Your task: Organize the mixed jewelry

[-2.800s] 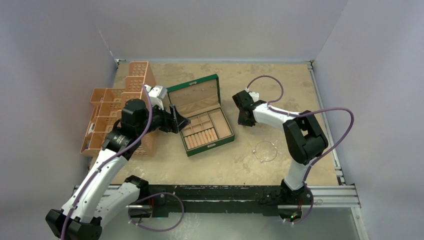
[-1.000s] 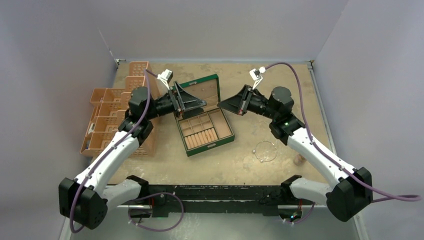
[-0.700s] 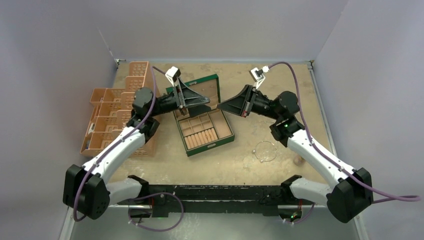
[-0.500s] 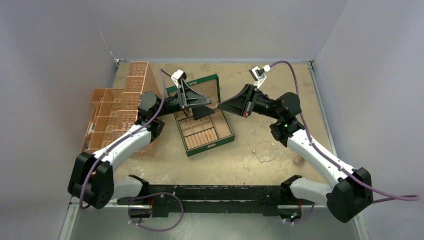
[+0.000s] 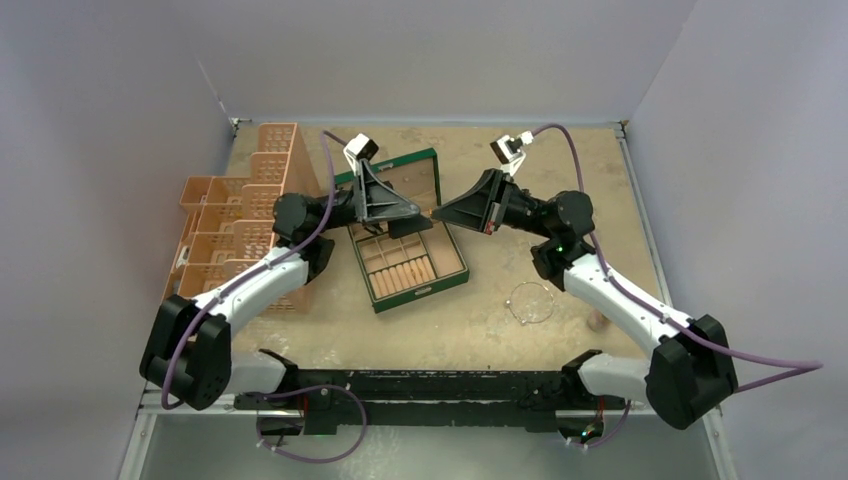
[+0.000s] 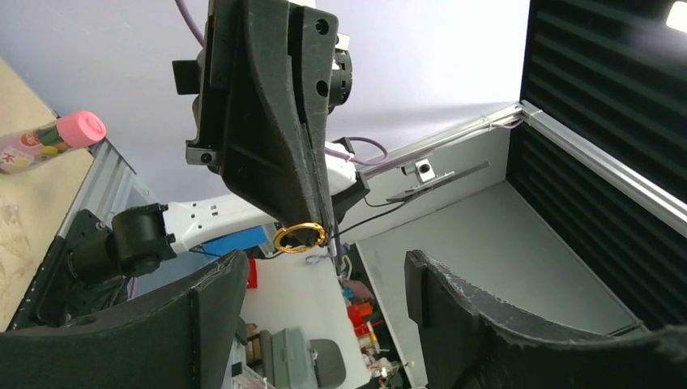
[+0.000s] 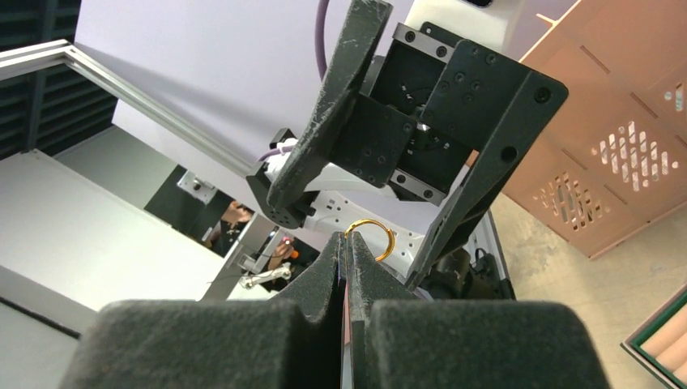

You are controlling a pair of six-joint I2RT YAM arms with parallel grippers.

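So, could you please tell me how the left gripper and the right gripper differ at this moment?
The left gripper is open and empty; the right gripper is shut, pinching a gold ring at its tips. Both are raised by the green box, tips facing each other.

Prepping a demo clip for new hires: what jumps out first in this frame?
First, the two arms meeting nose to nose in mid-air above the open green box at the table's centre. The right gripper is shut on a small gold ring, holding it out right in front of the wide-open left gripper. After that, the peach baskets along the table's left side.
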